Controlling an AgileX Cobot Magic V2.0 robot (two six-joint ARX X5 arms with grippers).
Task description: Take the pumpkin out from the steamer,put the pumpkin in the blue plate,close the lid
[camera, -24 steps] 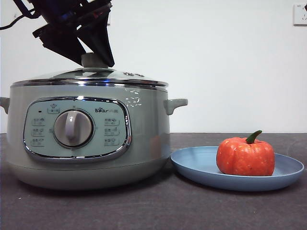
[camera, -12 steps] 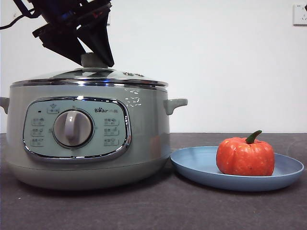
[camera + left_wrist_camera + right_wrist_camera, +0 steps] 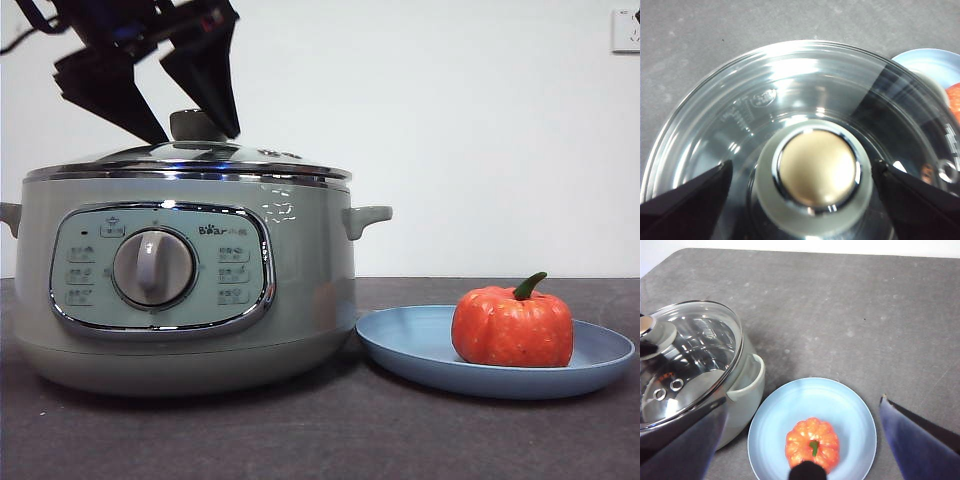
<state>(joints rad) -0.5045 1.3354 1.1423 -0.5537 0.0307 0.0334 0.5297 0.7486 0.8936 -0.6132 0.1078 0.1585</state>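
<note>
Glass lid (image 3: pixel 190 157) sits on the sage steamer (image 3: pixel 190 290); left hand (image 3: pixel 185 125) spread around its round knob (untouched). Ribbed pumpkin (image 3: pixel 512 327) rests on the matte blue plate (image 3: pixel 410 345), right hand spread above.

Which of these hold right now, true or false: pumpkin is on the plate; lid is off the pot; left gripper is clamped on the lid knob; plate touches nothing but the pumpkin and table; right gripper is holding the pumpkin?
1. The pumpkin sits on the blue plate. True.
2. The lid is off the pot. False: it rests on the pot's rim.
3. The left gripper is clamped on the lid knob. False: its jaws stand apart on either side of the knob.
4. The plate touches only the pumpkin and table. Cannot tell: its rim lies right by the pot's base.
5. The right gripper holds the pumpkin. False: it is open above it.
</note>
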